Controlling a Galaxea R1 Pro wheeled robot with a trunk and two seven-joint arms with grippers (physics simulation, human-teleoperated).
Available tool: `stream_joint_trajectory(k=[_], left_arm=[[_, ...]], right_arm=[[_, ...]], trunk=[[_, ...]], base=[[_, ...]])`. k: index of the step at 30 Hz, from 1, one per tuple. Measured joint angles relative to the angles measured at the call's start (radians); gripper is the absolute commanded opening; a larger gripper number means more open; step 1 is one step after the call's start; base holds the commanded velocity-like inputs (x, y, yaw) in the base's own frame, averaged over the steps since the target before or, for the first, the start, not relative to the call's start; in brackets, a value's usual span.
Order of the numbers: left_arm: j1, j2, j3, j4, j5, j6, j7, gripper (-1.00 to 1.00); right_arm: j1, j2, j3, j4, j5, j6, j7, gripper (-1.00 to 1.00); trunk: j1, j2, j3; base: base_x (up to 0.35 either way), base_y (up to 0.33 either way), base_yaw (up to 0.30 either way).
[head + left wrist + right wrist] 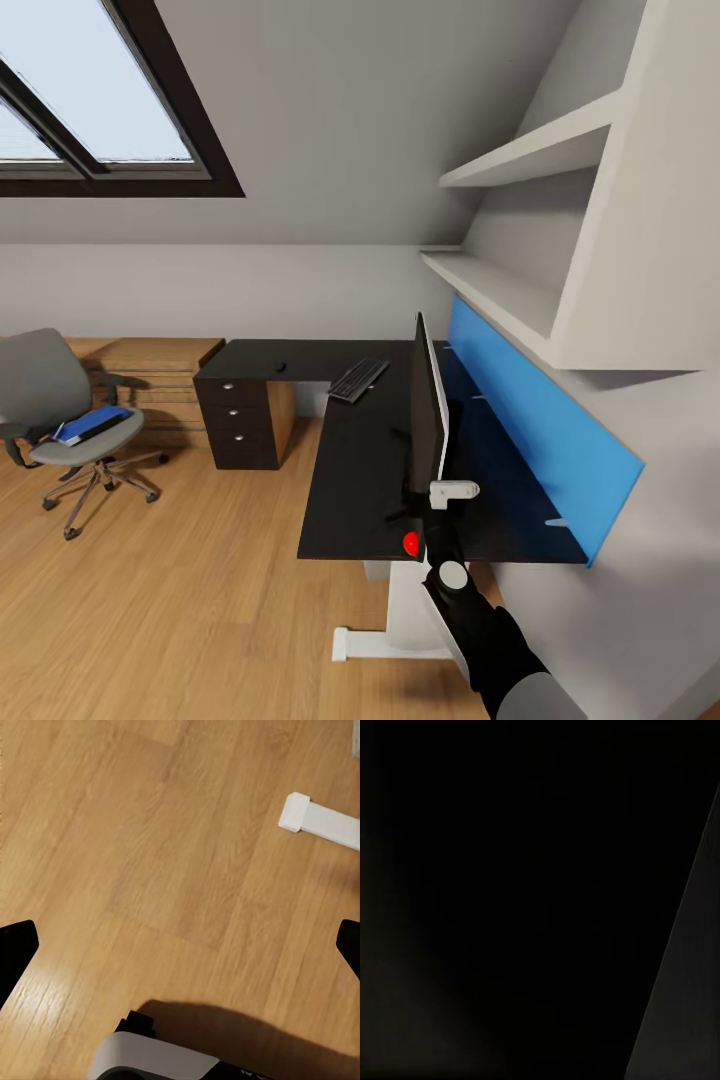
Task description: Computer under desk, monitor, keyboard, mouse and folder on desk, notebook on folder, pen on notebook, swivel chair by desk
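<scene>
Monitor (430,410) thin, edge-on on glossy black desk (350,470); left end effector (180,945) spread wide; right's state unclear.

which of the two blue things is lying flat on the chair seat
The folder: a small bright blue rectangle flat on the swivel chair. The other, the long blue panel, stands upright behind the desk.

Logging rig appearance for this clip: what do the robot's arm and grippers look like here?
In the head view, the right arm is glossy black with a grey lower segment, a round pale grey joint cap and a white bracket near the wrist. In the left wrist view, the left gripper shows two black fingertips.
</scene>
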Motion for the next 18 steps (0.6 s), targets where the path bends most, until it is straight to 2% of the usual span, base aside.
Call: stream_joint_trajectory(k=[18], left_arm=[[0.000,0.001,0.000,0.000,0.000,0.000,0.000,1.00]], right_arm=[[0.000,-0.002,0.001,0.001,-0.001,-0.005,0.003,1.00]], trunk=[[0.000,0.000,0.000]], base=[[0.000,0.000,0.000]])
